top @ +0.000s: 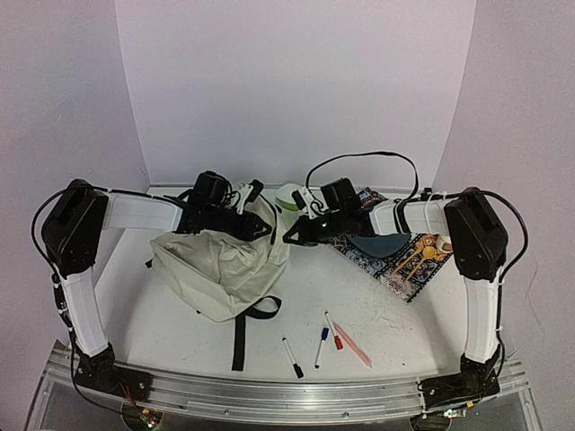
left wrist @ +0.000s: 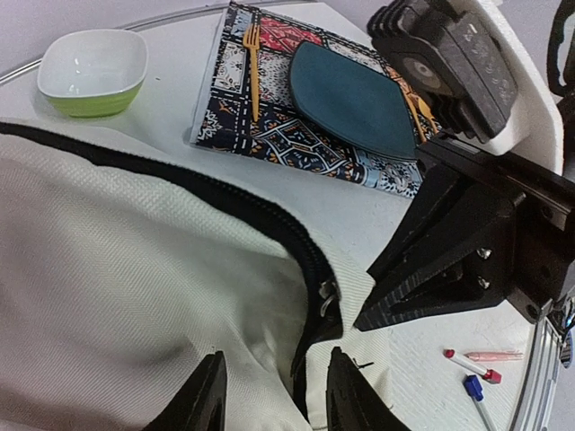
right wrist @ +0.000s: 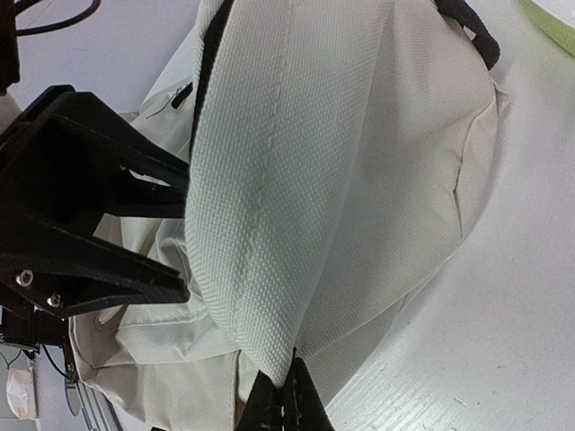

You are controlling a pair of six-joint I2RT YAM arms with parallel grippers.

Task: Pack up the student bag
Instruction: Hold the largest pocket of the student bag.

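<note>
**Position.** The student bag (top: 220,265), a large soft cream fabric backpack with black straps and black zipper lines, is lying slumped on the white table (top: 377,305). Both arms are reaching onto its far right corner.

**Grip.** The right gripper (right wrist: 284,377) is pinching a thick fold of the bag's cloth, with its fingers pressed together on it. The left gripper (left wrist: 277,359) is holding its fingers spread, straddling the black zipper line (left wrist: 301,247) of the bag without clamping it.

**Risks, as judged.**
- The right pinch is taking only the edge of a stiff fold. Any pull could be slipping the cloth free and letting the bag's mouth collapse.
- If the left fingers close where they are standing, they may be catching both layers or the metal zipper pull (left wrist: 325,294), keeping the bag shut rather than opening it.
- The two grippers are working very near each other at the bag's corner, so a sideways move risks contact between them.
- Whether the zipper is open is not clear from these views.
- A hard tug could be dragging the bag into the small green-and-white bowl (left wrist: 90,97) just beyond it.
- The coloured marker pens (top: 321,346), lying well apart on the bag's near side, are not yet packed.
</note>
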